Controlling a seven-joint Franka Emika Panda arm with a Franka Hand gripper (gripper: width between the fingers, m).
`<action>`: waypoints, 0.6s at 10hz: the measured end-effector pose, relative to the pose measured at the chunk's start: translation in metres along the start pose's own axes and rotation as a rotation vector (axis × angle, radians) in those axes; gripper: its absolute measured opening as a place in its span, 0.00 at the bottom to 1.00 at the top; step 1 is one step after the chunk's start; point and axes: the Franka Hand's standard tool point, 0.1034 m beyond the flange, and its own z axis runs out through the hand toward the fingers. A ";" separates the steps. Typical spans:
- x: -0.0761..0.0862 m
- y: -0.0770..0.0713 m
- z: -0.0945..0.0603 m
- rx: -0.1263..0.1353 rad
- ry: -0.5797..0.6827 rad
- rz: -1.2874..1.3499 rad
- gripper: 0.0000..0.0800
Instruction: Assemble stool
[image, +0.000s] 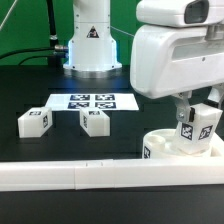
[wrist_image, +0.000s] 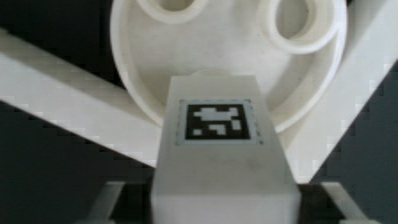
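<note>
Jaws of the gripper (image: 196, 112) pinch a leg (image: 197, 128) upright over the seat (image: 158, 148), at four o'clock in the exterior view; a second leg (image: 35, 121) and a third leg (image: 95, 119) lie toward nine o'clock. A slight tilt or offset could miss the seat's hole (wrist_image: 306, 22) and jam.

The round white seat (image: 165, 142) is laid flat, sockets facing up. The third leg (image: 197, 128), tag showing, is gripped upright over it. The first leg (image: 33, 121) and second leg (image: 95, 120) are set side by side, well apart from the seat, toward the exterior view's left.
</note>
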 end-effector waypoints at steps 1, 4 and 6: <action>0.000 0.000 0.000 0.000 0.000 0.038 0.42; 0.000 -0.002 0.001 0.030 0.030 0.487 0.42; -0.001 0.000 0.002 0.066 0.019 0.804 0.42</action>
